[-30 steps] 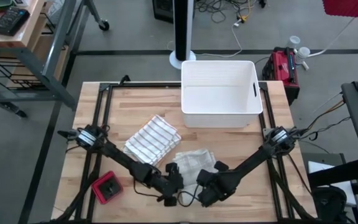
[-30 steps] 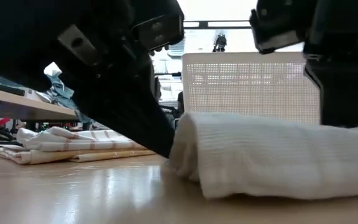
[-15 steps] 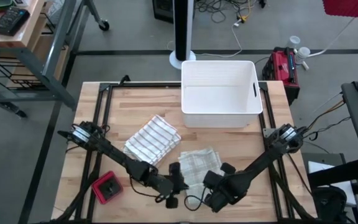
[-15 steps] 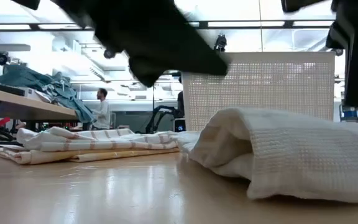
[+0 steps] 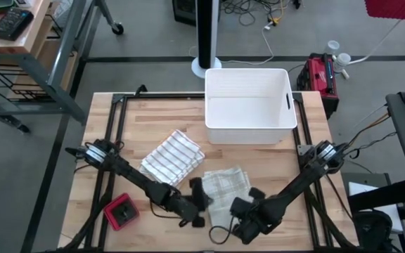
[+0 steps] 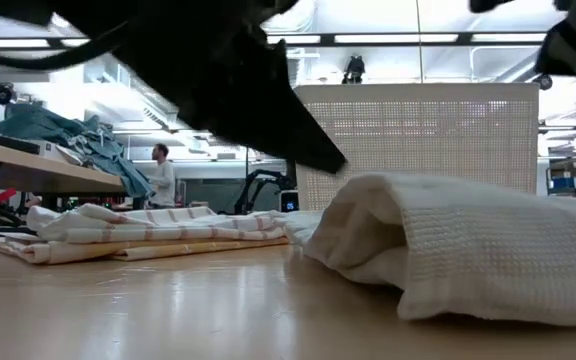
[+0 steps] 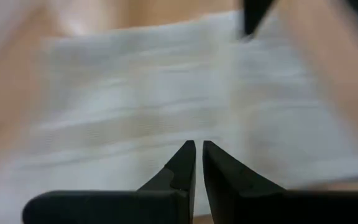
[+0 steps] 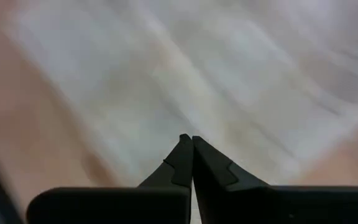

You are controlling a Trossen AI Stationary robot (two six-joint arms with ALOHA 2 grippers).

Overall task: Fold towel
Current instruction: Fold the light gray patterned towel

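Since the earlier high frame both arms have lifted a little, and the grey towel (image 5: 225, 186) now lies flatter and more spread. High view: grey towel on the wooden table (image 5: 294, 183), in front of the white bin (image 5: 248, 105), just right of a striped towel (image 5: 173, 157); left gripper (image 5: 197, 200) at the grey towel's left edge, right gripper (image 5: 248, 211) at its near right corner; red box (image 5: 121, 213) near the left front. Low view: grey towel (image 6: 468, 250) lies in a rolled fold at right, striped towel (image 6: 128, 232) at left, a person (image 6: 163, 172) far behind. Left wrist view: fingers (image 7: 182, 165) nearly together with a thin gap, nothing between them, towel beyond. Right wrist view: fingers (image 8: 182, 158) pressed closed, empty, over the towel.
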